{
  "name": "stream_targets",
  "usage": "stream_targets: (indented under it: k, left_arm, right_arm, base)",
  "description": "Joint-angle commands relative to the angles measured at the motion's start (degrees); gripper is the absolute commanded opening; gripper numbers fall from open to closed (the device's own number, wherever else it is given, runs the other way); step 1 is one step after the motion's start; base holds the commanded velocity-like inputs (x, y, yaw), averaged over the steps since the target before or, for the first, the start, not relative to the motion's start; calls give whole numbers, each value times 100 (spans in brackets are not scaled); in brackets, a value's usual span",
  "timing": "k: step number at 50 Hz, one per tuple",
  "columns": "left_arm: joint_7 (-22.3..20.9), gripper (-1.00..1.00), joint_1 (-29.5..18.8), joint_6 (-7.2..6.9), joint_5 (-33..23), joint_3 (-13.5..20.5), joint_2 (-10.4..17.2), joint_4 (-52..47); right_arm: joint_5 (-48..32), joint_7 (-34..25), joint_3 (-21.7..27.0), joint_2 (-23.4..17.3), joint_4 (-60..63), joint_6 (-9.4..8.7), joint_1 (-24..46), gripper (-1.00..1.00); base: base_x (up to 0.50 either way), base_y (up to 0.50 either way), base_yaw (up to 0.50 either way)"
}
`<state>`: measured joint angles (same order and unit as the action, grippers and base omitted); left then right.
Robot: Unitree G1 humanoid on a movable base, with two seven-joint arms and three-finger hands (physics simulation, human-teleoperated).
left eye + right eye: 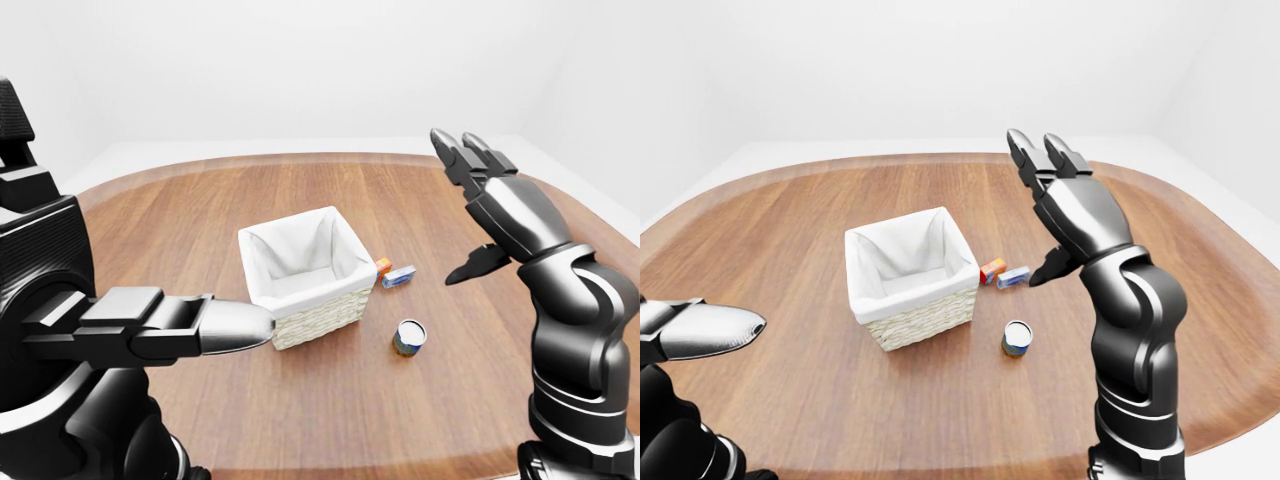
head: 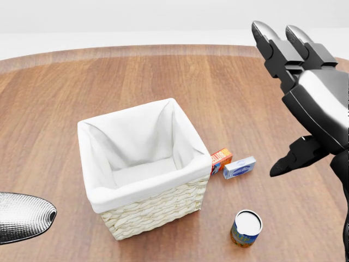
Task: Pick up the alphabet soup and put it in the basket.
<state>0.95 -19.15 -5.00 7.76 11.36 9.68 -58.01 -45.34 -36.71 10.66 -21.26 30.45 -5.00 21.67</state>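
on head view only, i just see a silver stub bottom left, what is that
Observer: That is the left robot hand; the left-eye view shows its whole forearm held level, tip reaching toward the basket.
Operator: is the right one near the soup
Observer: No. In the right-eye view the right robot hand is raised with fingers spread, well above the alphabet soup.
Operator: table edge close to the can?
Observer: The right-eye view shows bare table between the can and the nearer rim.
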Motion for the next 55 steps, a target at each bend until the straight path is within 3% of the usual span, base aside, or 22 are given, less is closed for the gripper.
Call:
stream_targets:
  k: [1,11,16,23,33,37,42,49,55]
  left_arm:
    - [-67,100,24,0,-84,-23,-37,-7]
    - [-82,100,37,0,-106,-29,-60,-34]
    - [-82,100,34,0,-115,-30,-48,-59]
    - [-121,100,60,0,-153,-39,-51,-51]
    - [-135,100,84,0,-154,-2,-87,-158]
    - [-73,100,7,0,-74,142,-70,-160]
    - [31,100,-48,0,-136,-9,-48,214]
    - [156,100,-103,0,52,111,-38,85]
    - [198,100,-90,0,50,71,-16,41]
  right_arm:
    - [-1127,-329,213,108,-325,0,91,100]
    - [-1269,-329,174,13,-583,0,83,100]
    - [-1321,-329,72,362,-611,0,-106,100]
    - [-1604,-329,-143,548,-776,0,-510,100]
    - [-1878,55,-356,912,-982,0,-960,100]
    - [-1993,57,-428,999,-961,0,-999,100]
    - [-2078,90,-501,998,-1221,0,-847,100]
    - [-2227,197,-578,1028,-1333,0,-898,100]
    - [-2342,574,-613,1037,-1706,257,-1114,100]
  base:
    - [0,0,0]
    - [0,0,0]
    - [0,0,0]
    - [0,0,0]
    - [0,0,0]
    - [0,0,0]
    - [0,0,0]
    - [0,0,0]
    - [0,0,0]
